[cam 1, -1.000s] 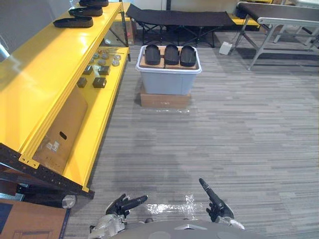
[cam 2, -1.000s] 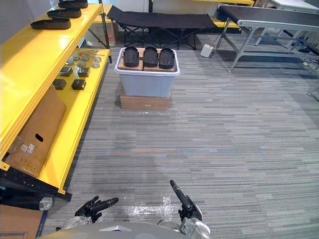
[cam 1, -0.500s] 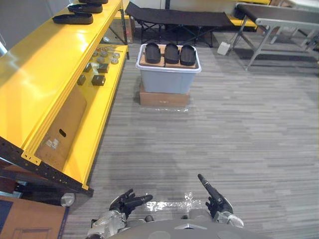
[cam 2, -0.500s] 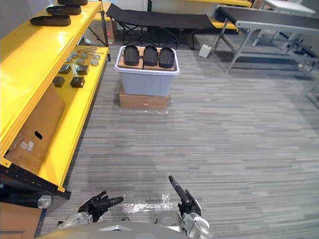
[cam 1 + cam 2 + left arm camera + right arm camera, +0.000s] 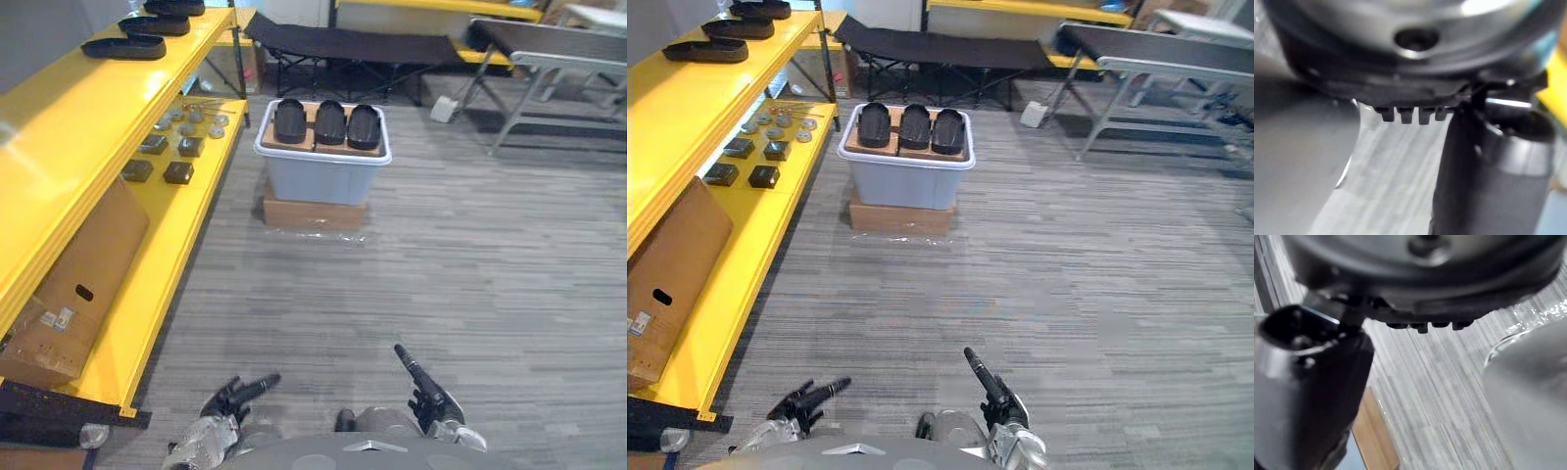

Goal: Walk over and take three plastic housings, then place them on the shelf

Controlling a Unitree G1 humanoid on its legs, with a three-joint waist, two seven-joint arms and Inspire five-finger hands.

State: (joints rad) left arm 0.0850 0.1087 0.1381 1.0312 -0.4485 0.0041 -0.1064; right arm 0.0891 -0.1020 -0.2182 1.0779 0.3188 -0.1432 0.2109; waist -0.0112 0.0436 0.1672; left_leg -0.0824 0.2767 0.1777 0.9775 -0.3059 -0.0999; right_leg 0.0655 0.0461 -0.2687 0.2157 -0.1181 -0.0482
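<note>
Three black plastic housings [image 5: 330, 121] lie side by side on a cardboard sheet on top of a grey bin [image 5: 323, 176]. The bin stands on a flat cardboard box on the floor, some way ahead of me. To the left runs the yellow shelf [image 5: 88, 117], with more black housings [image 5: 122, 46] on its top level. My left hand [image 5: 235, 395] and right hand [image 5: 421, 384] hang low at the near edge of the view, far from the bin. Both are open with straight fingers and hold nothing.
A large cardboard box [image 5: 73, 284] and several small parts [image 5: 181, 147] sit on the shelf's lower level. A black cot [image 5: 353, 44] stands behind the bin, and a grey table [image 5: 549, 49] at the back right. Grey carpet [image 5: 411, 274] stretches between me and the bin.
The whole picture has shifted as the camera moved, with the shelf now further to the left edge. Both hands keep the same low, open pose.
</note>
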